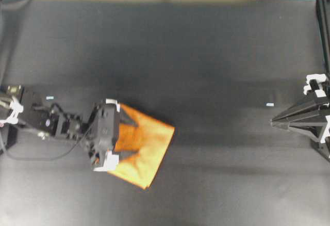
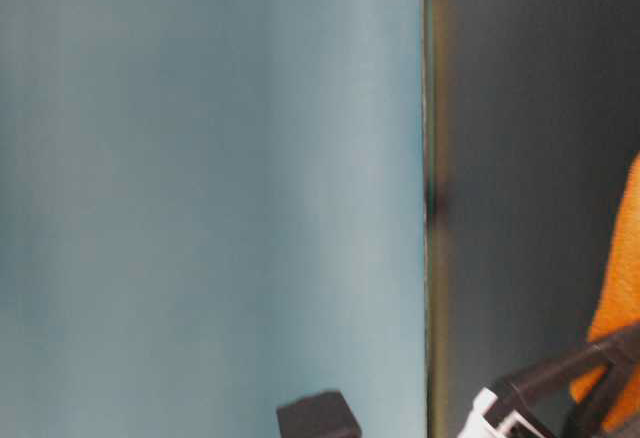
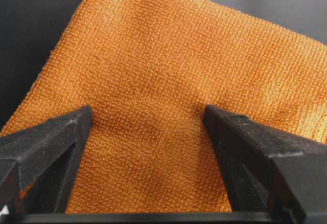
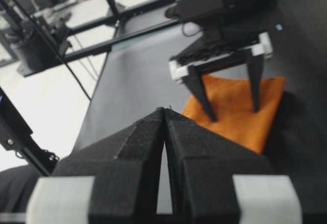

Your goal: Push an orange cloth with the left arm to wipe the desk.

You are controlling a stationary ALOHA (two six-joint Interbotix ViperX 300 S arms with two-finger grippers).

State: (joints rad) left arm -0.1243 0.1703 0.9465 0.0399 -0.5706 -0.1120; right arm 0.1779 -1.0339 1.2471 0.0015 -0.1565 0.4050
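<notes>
Left gripper [image 1: 131, 131] was spread wide, both fingertips [image 3: 84, 115] pressed down on the orange cloth [image 1: 146, 146], nothing pinched between. Cloth lay flat on the desk [image 1: 206, 55], left of centre, its near edge hidden under the left arm [image 1: 67, 128]. Right gripper [image 4: 164, 110] sat closed and empty at the far right. Both wrist views showed both prongs planted; table-level view was mostly blurred wall.
</notes>
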